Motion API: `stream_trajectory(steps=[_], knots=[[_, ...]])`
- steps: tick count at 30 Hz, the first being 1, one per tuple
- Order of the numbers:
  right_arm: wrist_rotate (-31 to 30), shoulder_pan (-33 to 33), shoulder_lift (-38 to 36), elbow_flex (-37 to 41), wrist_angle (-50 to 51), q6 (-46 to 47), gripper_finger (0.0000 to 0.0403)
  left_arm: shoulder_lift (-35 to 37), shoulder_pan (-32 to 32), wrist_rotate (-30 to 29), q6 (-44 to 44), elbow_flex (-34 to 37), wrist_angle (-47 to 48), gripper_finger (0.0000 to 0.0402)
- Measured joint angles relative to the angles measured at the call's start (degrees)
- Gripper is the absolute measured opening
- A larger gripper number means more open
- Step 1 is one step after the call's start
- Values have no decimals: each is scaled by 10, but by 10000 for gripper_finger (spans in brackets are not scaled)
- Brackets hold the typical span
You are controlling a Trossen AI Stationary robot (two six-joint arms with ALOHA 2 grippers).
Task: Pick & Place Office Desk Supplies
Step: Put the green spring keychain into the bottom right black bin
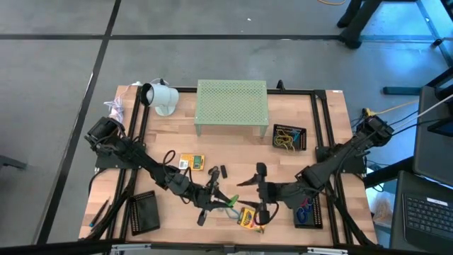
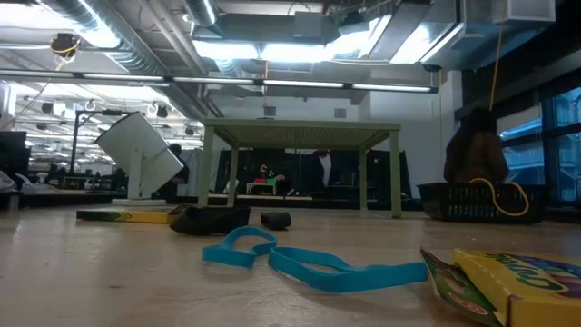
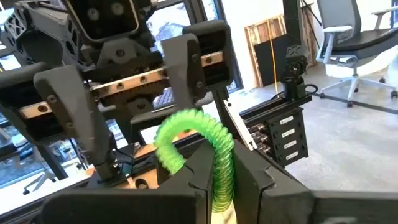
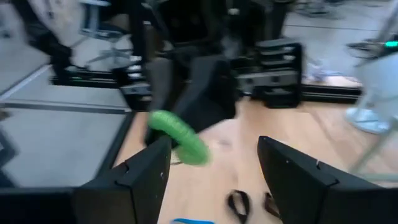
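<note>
On the left of the wooden worktop [image 1: 233, 152], a flat yellow-and-green crayon box [image 1: 191, 163] lies just beyond the left arm, with small black clips [image 1: 218, 171] beside it. The left gripper [image 1: 212, 200] reaches toward the middle near the front edge, its dark fingers [image 3: 202, 177] closed on a ribbed bright green rubber-band loop [image 3: 205, 146] that arches up between them. Facing it, the right gripper [image 4: 211, 180] has its fingers [image 4: 143, 177] spread open, the green loop just ahead of them. A blue rubber-band loop [image 2: 309, 261] lies flat at the front, and a second yellow-and-green crayon box [image 1: 247, 217] sits near the right gripper. Farther right, a black tray [image 1: 289, 137] holds tangled bands.
</note>
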State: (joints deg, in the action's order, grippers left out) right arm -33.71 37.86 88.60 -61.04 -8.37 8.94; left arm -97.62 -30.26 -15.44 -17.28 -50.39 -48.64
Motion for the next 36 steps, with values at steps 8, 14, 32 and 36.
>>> stream_trajectory(steps=[8,14,32,36], knots=[[42,-11,0,0,-12,-1,221,0,0,0,0,0,0,29],[56,-20,0,0,-15,-1,203,0,0,1,-11,0,-5,29],[108,-26,0,0,-15,-19,113,0,19,-3,-14,0,-9,29],[108,-26,0,0,-15,-22,65,0,19,0,-15,0,-9,30]])
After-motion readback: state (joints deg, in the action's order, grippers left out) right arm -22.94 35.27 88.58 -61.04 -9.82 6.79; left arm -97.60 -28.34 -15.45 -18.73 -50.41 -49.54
